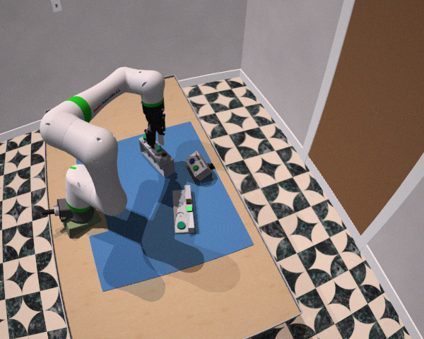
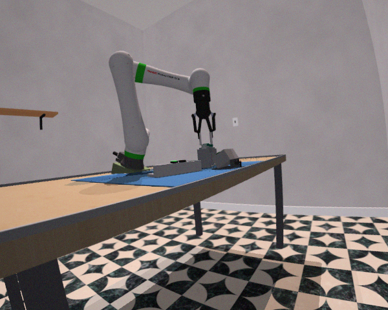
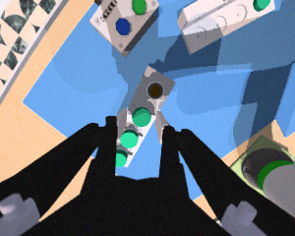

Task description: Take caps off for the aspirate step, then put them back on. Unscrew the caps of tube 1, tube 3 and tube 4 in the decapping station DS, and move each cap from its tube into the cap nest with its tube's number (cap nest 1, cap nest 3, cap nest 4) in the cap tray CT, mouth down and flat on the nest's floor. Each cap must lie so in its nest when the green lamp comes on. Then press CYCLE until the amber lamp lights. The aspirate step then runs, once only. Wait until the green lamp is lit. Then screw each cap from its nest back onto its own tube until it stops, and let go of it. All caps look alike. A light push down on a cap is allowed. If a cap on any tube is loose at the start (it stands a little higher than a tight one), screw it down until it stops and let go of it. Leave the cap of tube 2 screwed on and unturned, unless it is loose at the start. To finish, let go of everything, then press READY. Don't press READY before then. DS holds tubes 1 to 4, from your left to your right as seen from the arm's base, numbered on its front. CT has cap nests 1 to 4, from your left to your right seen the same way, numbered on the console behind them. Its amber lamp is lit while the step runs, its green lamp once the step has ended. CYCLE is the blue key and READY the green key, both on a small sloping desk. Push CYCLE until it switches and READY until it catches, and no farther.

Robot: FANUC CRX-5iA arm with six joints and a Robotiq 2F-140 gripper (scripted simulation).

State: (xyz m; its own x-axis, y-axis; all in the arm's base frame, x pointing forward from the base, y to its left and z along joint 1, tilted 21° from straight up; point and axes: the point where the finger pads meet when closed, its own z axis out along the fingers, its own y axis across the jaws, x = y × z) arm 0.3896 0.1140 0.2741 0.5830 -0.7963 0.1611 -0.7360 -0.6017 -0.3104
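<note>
The grey decapping station (image 1: 155, 155) stands on the blue mat; it also shows in the wrist view (image 3: 140, 123). Tubes 1 (image 3: 120, 158), 2 (image 3: 129, 139) and 3 (image 3: 142, 116) carry green caps. Tube 4 (image 3: 154, 89) stands open and dark. My gripper (image 3: 141, 116) is open, its fingers on either side of the cap of tube 3 with small gaps; it also shows in the exterior view (image 2: 206, 143). The cap tray (image 1: 184, 213) holds one green cap (image 1: 181, 224) in nest 4. Its green lamp (image 1: 189, 208) is lit.
The sloping desk (image 1: 198, 166) with the blue CYCLE key (image 1: 192, 159) and the green READY key (image 1: 196, 167) stands right of the station. The arm's base (image 1: 77, 215) is at the mat's left edge. The table edge runs close behind the desk.
</note>
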